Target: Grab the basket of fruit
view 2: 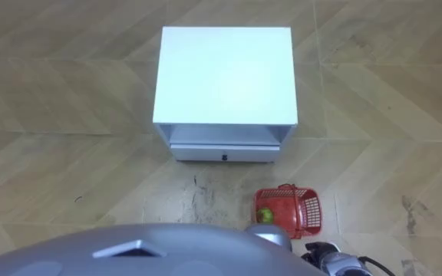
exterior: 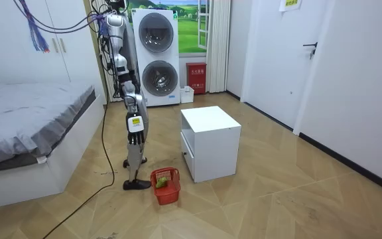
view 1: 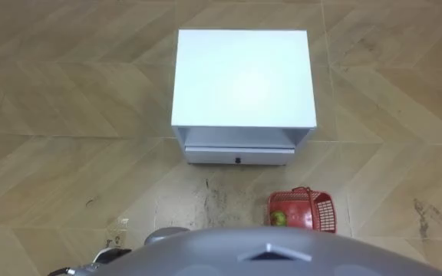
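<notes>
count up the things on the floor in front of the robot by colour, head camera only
white: 1, the cabinet
red: 1, the basket
green: 1, the fruit that shows inside the basket
total: 3

I was working in what was plainly a bedroom in a home, with a laundry corner built in. A made bed (exterior: 25, 119) in grey covers filled the left of the room view, and white wardrobe doors (exterior: 5, 46) stood behind it at upper left. Two stacked front-loading washing machines (exterior: 156, 56) stood at top centre, with a long curtain (exterior: 219, 40) just to their right. A white bedside cabinet (exterior: 209, 143) with one drawer (view 1: 238, 156) sat mid-frame on a herringbone wood floor (exterior: 297, 192). A white door (exterior: 280, 53) was at upper right.
</notes>
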Motion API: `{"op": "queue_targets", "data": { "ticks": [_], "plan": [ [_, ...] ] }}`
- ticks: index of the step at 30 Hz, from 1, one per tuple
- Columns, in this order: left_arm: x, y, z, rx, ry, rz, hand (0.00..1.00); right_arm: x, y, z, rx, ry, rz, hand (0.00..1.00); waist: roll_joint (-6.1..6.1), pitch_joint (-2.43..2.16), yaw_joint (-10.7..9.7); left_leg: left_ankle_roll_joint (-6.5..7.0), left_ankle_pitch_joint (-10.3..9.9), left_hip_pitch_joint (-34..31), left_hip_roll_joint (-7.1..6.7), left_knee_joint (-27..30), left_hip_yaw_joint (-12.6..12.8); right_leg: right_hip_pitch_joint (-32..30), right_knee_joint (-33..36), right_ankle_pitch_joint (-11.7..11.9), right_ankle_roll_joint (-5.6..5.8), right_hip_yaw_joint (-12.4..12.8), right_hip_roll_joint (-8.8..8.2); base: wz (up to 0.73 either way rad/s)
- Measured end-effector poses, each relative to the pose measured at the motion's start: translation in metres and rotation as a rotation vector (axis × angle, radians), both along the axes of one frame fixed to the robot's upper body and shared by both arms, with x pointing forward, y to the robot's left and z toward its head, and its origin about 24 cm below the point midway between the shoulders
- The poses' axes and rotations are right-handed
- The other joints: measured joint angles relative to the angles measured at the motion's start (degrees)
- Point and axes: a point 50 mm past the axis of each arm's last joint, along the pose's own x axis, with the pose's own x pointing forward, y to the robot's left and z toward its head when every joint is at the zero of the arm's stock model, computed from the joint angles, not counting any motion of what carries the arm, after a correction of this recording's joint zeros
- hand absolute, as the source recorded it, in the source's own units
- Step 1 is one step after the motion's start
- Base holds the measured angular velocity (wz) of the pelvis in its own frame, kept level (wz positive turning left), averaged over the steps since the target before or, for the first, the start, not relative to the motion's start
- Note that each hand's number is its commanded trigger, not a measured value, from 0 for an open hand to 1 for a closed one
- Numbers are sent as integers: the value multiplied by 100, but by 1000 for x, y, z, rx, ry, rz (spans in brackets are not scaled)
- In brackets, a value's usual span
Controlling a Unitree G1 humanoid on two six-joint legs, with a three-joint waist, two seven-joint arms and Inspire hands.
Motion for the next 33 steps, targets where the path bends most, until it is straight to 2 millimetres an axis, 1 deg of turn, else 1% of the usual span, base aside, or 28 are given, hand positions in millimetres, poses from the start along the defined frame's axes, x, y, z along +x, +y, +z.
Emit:
{"op": "queue_targets", "data": {
  "ticks": [6, 13, 18, 29, 33],
  "plan": [
    [1, 0, 0, 1, -3, 0, 0, 0, 0, 0, 1, -4, 1, 0, -1, -1, 0, 0, 0, -1, 0, -2, -1, -4, -5, 0, 0, 0, 1, 0],
    [0, 1, 0, 1, 0, 3, 0, -1, -2, 0, -11, 1, -26, 0, -35, 0, -3, 0, 0, 9, -2, 3, -14, 13, 2, -2, 1, -18, -1, 0],
    [-1, 0, 0, 0, 3, 2, 0, -1, -2, 0, -19, -4, -32, 0, -59, 19, 0, -1, 0, 75, -1, -1, 2, 65, -3, -11, -1, -18, -1, 0],
    [1, 0, 0, -1, -2, 1, 0, 0, -2, 0, -31, -13, -32, 0, -62, 9, -10, -3, -2, 41, -2, -1, 2, 45, -7, -11, -2, -25, -3, 0],
    [2, -1, 0, 0, -5, 0, 0, 0, -2, 0, -36, -13, -27, 0, -72, -6, -30, 1, -5, -13, -6, 15, -5, 15, -1, -12, -1, -37, -12, 0]
  ]
}}
